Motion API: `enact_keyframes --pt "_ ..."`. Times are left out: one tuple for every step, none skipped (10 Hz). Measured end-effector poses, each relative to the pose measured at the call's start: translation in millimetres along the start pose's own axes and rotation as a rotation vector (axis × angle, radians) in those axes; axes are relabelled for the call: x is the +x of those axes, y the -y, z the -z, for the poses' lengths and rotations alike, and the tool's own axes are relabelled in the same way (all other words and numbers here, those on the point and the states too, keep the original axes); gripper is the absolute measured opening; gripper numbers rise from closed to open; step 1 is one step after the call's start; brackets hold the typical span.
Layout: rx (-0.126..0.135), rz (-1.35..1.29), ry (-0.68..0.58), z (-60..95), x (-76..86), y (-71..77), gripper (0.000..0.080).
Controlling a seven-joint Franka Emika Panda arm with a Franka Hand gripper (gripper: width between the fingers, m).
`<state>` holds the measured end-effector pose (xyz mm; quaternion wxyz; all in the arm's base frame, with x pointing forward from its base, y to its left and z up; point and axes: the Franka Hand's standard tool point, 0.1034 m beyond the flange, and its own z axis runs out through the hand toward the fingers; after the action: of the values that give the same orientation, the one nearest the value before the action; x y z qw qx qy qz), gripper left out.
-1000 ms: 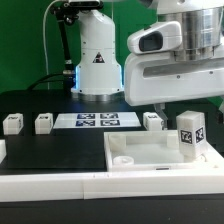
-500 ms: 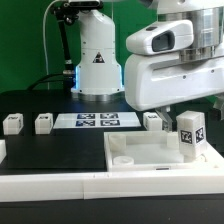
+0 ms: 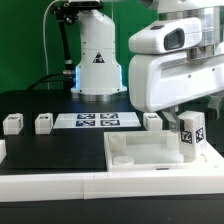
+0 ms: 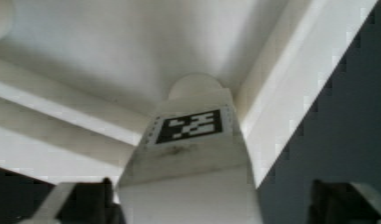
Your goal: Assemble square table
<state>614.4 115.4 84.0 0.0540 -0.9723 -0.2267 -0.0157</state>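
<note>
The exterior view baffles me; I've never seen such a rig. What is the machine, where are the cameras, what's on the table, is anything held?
The white machine is a robot arm; the exterior view's camera stands off it, the wrist view's rides on its wrist, behind the jaws. On the black table lie a white square table top, three loose legs and a flat marker board. A fourth leg stands on the top, at the exterior view's right. The jaws flank it with gaps showing, so nothing is gripped yet.

Marker board (image 3: 97,120) on black table (image 3: 50,150)
</note>
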Motion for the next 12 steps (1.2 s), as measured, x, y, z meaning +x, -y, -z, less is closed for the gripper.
enact_keyframes --pt "0.000 0.000 0.000 0.0 0.0 0.0 0.0373" --pt "0.000 0.000 0.000 0.0 0.0 -0.1 0.0290" --pt "0.000 -0.001 0.000 0.0 0.0 -0.1 0.0290" --pt "0.001 -0.023 0.000 0.0 0.0 0.0 0.0290" --pt "0.001 -0.022 0.000 0.0 0.0 -0.1 0.0290" --pt "0.002 -0.073 0.000 -0.2 0.0 0.4 0.0290" --pt "-0.003 -0.237 -0.003 -0.6 -0.2 0.5 0.0290" --pt "-0.008 -0.366 -0.007 -0.8 -0.2 0.5 0.0290" --pt "-0.012 -0.467 -0.011 -1.0 -0.2 0.2 0.0290" --pt "-0.012 -0.565 -0.012 -1.0 -0.3 -0.3 0.0290" --pt "-0.012 -0.667 -0.012 -1.2 -0.4 -0.6 0.0290" --pt "-0.014 -0.797 -0.014 -1.5 -0.5 -0.7 0.0290"
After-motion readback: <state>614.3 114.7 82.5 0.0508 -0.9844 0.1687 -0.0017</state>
